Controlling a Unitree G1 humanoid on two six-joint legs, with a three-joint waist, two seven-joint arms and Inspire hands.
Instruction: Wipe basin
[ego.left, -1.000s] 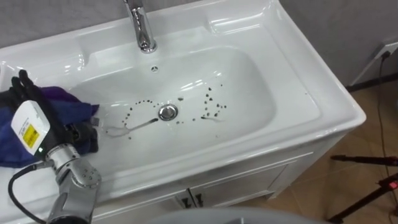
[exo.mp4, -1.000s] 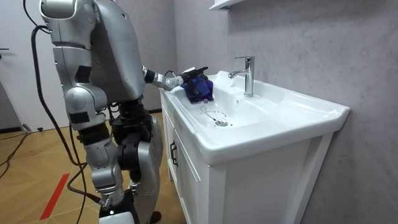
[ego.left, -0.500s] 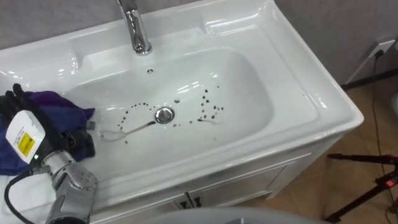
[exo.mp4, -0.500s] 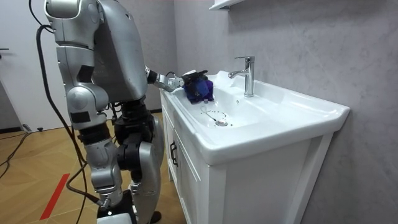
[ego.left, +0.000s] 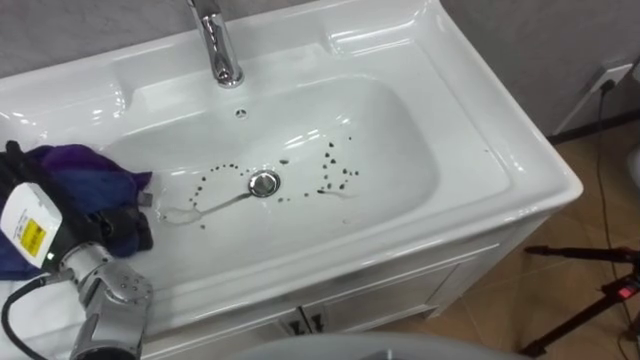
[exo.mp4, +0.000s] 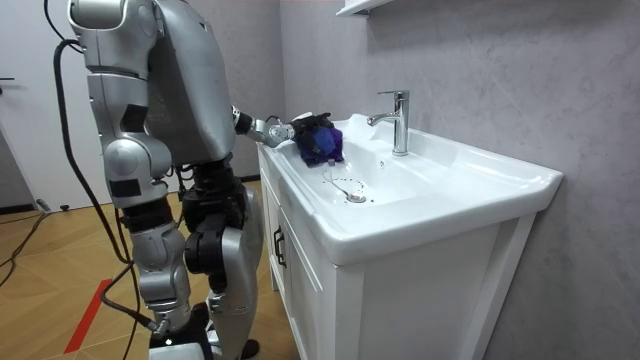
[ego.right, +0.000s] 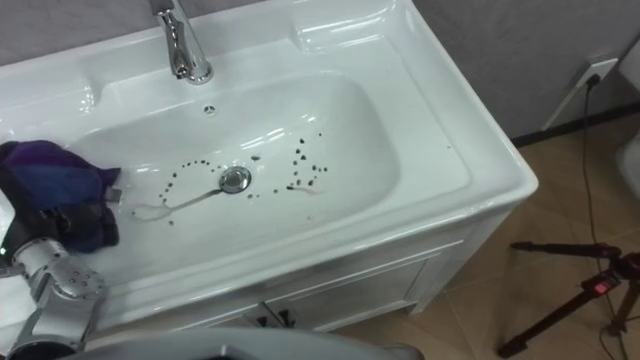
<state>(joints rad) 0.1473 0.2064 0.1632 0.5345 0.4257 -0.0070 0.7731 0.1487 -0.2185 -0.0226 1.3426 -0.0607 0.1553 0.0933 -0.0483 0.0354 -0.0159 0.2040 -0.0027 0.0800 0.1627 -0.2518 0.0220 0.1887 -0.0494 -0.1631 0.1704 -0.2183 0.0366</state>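
Grey wall (exo.mp4: 480, 60) stands behind a white basin (ego.left: 480, 170), and the basin sits on a white cabinet (exo.mp4: 400, 300) on a brown wood floor (exo.mp4: 60, 250). At the back edge of the basin a shiny tap (ego.left: 215, 45) stands up. The round drain (ego.left: 264, 183) is in the middle of the bowl, and little dark specks (ego.left: 335, 170) lie all around it. The robot stands at the front edge of the basin and reaches its left arm over the left edge. Its left hand (ego.left: 95, 222) rests against a purple and blue cloth (ego.left: 75, 170) there, with its dark fingers open. The cloth is bunched up at the left edge of the basin, well apart from the drain and the specks.
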